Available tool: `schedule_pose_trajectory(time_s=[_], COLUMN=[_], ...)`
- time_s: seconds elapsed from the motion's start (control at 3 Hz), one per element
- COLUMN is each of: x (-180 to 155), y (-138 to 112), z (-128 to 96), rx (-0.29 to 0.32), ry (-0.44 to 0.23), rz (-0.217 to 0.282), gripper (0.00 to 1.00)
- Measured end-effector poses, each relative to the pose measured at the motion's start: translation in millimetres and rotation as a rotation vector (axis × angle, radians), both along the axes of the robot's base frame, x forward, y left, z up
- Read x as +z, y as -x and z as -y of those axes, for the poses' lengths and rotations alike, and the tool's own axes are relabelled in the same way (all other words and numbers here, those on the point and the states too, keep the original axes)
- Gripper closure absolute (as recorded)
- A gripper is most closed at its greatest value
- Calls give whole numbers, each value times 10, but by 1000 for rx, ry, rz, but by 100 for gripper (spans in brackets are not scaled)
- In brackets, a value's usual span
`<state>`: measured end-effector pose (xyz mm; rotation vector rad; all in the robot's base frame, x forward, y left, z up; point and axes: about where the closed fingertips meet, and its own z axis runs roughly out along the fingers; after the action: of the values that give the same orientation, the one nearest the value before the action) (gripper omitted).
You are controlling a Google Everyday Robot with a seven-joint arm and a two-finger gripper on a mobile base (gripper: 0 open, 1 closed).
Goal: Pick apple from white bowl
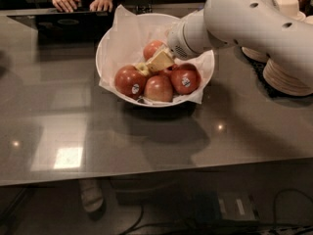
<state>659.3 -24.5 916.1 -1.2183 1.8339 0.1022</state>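
Pincer (pixel 159 61) sits low inside the bowl (pixel 108 42), its pale wedge-shaped tip down among the fruit near the bowl's middle. Whether it is released or clenched I cannot tell. The white arm (pixel 244 21) reaches in from the right, passing over the bowl's far right rim.

The apple (pixel 185 80), red with a pale oval sticker facing the camera, lies in the bowl at the front right, just beside and below the pincer tip. I cannot tell if the two touch.

A darker apple (pixel 128 81), also stickered, lies at the front left. A plain apple (pixel 158 88) rests between these two at the front, pressed against both. A back apple (pixel 152 48) sits behind the pincer tip, partly hidden by it. A small yellow-green apple (pixel 142 69) shows just left of the tip.

Crinkled white paper (pixel 120 18) lines the bowl, rising in a corner at the back left and hanging over the front right rim.

The bowl stands on the grey table (pixel 73 121), toward its far side. Stacked plates (pixel 288 80) stand at the right edge, partly behind the arm and well apart from the bowl. A bright light patch (pixel 68 156) reflects off the table near its front left.
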Motion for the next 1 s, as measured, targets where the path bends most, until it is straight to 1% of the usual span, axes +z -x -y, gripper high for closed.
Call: schedule_pose_trajectory(time_s=[0.33,1.0], x=[-4,-13], y=[-4,-11], z=[2,1], rx=[-10,-19], ry=[-13,-18], rz=[-7,-12], gripper=[34,34])
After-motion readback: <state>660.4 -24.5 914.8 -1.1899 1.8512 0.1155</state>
